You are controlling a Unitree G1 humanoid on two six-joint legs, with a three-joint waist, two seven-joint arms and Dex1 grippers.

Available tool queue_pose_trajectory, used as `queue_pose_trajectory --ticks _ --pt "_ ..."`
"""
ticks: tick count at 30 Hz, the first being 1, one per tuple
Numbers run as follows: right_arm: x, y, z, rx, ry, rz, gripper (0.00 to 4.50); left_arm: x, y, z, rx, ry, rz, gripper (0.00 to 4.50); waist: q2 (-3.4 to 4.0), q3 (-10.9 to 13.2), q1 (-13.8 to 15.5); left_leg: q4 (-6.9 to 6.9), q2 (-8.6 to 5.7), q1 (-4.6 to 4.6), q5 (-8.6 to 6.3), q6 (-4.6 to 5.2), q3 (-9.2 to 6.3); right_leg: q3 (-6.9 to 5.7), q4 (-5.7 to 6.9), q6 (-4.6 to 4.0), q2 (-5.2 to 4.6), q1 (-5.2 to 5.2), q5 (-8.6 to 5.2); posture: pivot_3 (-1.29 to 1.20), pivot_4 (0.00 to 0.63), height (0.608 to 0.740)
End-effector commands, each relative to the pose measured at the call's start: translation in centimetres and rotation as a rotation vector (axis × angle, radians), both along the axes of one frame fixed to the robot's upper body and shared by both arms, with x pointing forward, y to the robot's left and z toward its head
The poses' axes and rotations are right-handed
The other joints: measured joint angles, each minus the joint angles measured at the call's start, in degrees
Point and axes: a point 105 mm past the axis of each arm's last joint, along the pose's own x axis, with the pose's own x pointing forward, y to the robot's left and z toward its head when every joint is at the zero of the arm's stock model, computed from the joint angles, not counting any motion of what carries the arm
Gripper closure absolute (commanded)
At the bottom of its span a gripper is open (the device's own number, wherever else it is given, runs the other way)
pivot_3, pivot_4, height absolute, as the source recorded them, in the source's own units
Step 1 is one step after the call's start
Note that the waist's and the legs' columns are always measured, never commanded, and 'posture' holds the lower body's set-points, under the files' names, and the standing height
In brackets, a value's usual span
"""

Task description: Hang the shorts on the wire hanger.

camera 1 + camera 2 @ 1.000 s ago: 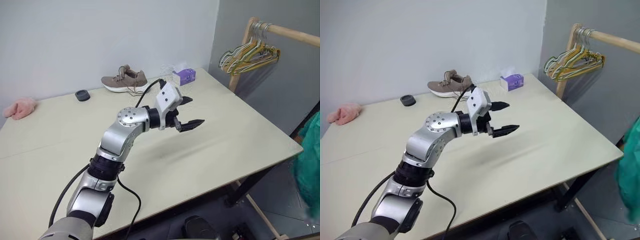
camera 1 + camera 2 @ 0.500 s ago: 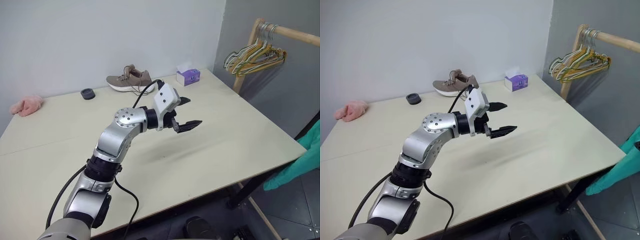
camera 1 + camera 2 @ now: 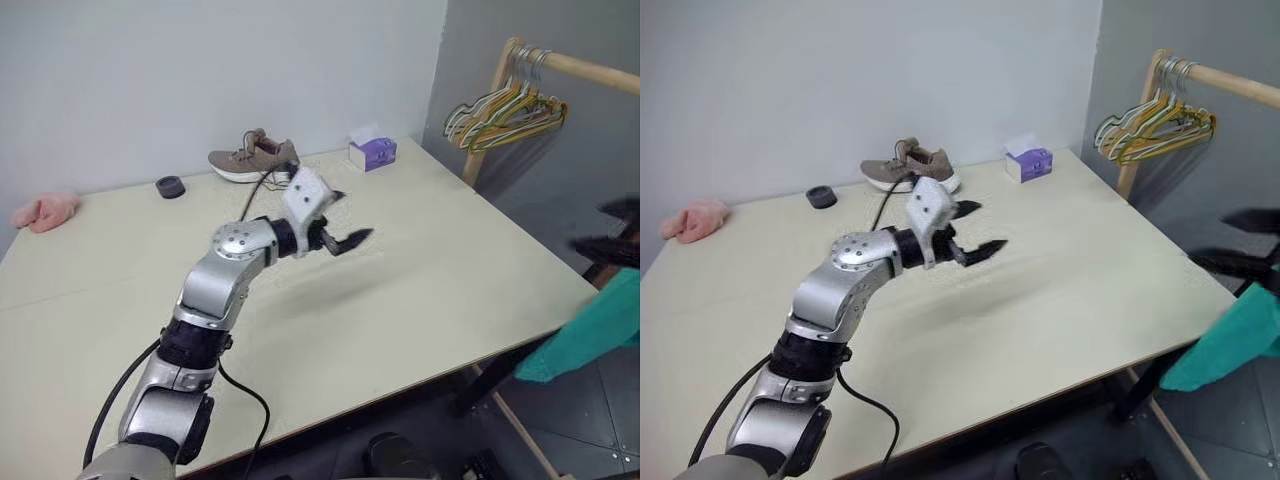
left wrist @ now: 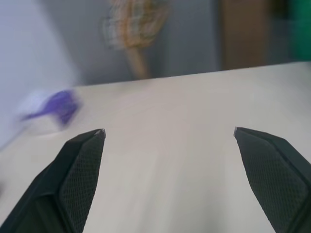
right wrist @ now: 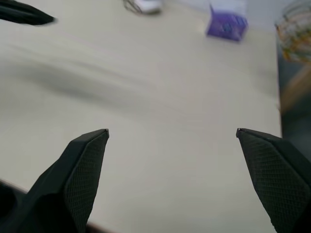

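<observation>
The left pincer (image 3: 342,218) hovers over the surface (image 3: 450,260), spread wide and empty. The right pincer (image 3: 1238,243) gapes empty beside the shorts (image 3: 1225,342).

Matt cream tabletop (image 3: 450,270) under the left gripper (image 3: 340,222); its black fingers (image 4: 80,170) carry cross-hatched pads. Teal-green soft cloth shorts (image 3: 590,335) beside the right gripper (image 3: 612,228). Hanger-hung wooden rail (image 3: 580,66) beyond.
</observation>
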Motion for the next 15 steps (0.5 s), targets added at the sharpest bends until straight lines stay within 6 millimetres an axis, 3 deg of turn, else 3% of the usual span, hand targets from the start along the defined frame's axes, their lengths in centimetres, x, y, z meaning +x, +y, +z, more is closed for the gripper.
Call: queue_pose_trajectory --ticks 1,4,7,11,15 --pt "2.6 4.5 -1.3 0.021 -0.143 0.066 0.02 1.0 6.4 -0.1 -0.092 -0.014 0.351 0.00 -0.02 0.0 0.5 0.00 0.01 -0.04 0.00 0.00 -0.07 0.03 0.00 0.01 -0.01 -0.05 0.01 -0.26 0.000 0.740" --pt "4.8 8.6 -4.0 0.094 -0.210 0.085 0.02 -0.2 10.5 -2.1 -0.133 0.022 0.596 0.00 -0.07 -0.1 1.8 0.02 0.07 -0.19 0.00 -0.02 -0.27 0.02 0.03 0.01 -0.14 -0.29 0.04 -0.21 0.000 0.740" --pt "6.8 11.7 -6.9 0.191 -0.232 0.035 0.02 -2.4 12.8 -4.0 -0.116 0.024 0.736 0.00 -0.14 -0.2 4.2 -0.03 0.06 -0.32 -0.05 -0.10 -0.34 -0.01 0.14 -0.30 -0.21 -0.51 0.23 -0.15 0.000 0.740" --pt "8.3 14.3 -10.0 0.270 -0.257 -0.037 0.02 -4.9 14.9 -5.8 -0.151 0.040 0.866 0.00 -0.33 -0.3 8.7 0.02 0.03 -0.64 -0.10 -0.23 -0.37 -0.04 0.17 -0.39 -0.25 -0.90 0.28 -0.09 0.000 0.740" --pt "9.0 15.0 -12.8 0.351 -0.207 -0.104 0.02 -5.9 15.7 -7.0 -0.137 0.048 0.900 0.00 -0.42 -0.4 12.7 0.12 -0.02 -0.91 -0.06 -0.29 -0.38 -0.11 0.21 -0.64 -0.27 -1.19 0.43 -0.05 0.000 0.740"
